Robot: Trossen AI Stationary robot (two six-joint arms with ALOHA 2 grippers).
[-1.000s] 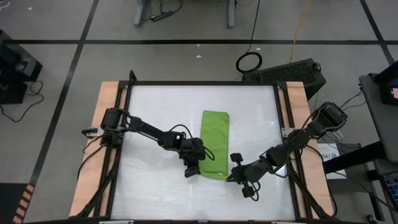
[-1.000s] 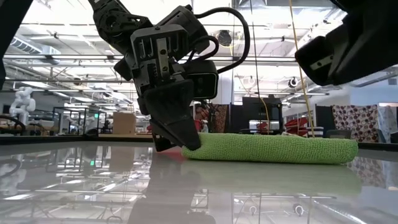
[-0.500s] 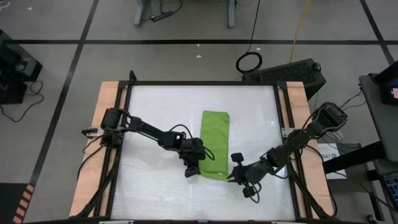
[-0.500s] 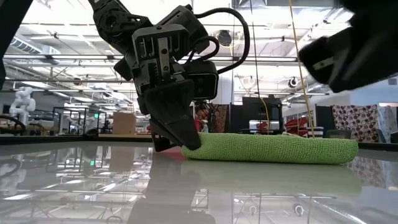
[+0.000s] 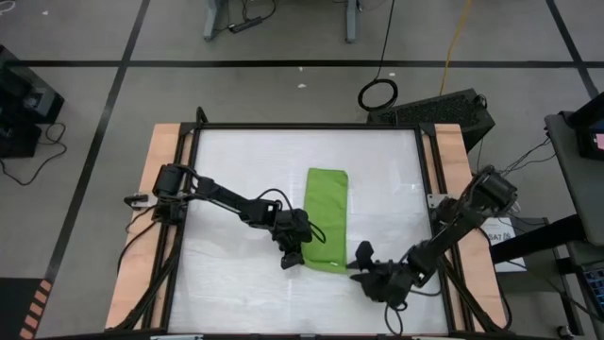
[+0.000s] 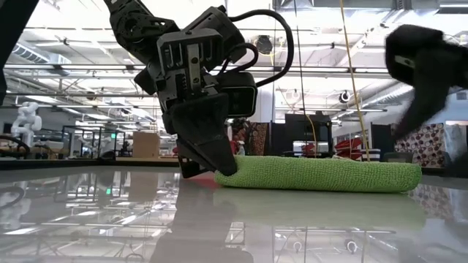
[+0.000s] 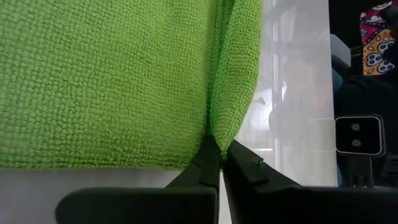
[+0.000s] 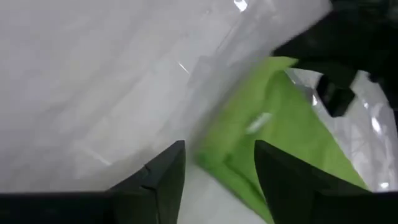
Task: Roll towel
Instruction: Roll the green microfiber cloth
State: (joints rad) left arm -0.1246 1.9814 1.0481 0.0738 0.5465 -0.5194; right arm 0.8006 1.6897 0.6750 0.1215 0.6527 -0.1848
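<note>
The lime-green towel (image 5: 327, 219) lies on the white table as a narrow folded strip running from far to near; in the low view the towel (image 6: 322, 175) is a low flat band. My left gripper (image 5: 293, 253) is shut on it at its near left corner. My right gripper (image 8: 214, 180) stands open just off the towel's near right corner (image 8: 211, 155), touching nothing. It shows in the high view (image 5: 362, 268), and as a blur up off the table in the low view (image 6: 424, 73). My left gripper pinches a raised fold of the towel's edge (image 7: 219, 127) between its two fingers, at the strip's near left corner (image 6: 223, 175). The fingers (image 6: 212, 157) slant down onto it from the table's left. The rest of the towel lies flat on the table.
Wooden rails (image 5: 142, 227) and a dark frame border the table (image 5: 236, 161) on both sides. A dark keyboard-like box (image 5: 444, 109) and a cable ring (image 5: 377, 93) lie beyond the far right corner. Bare tabletop shows left and right of the towel.
My right gripper has opened beside the towel's near right corner and its arm has swung toward the table's near edge. The towel has stayed where it was, and my left gripper has kept still on it.
</note>
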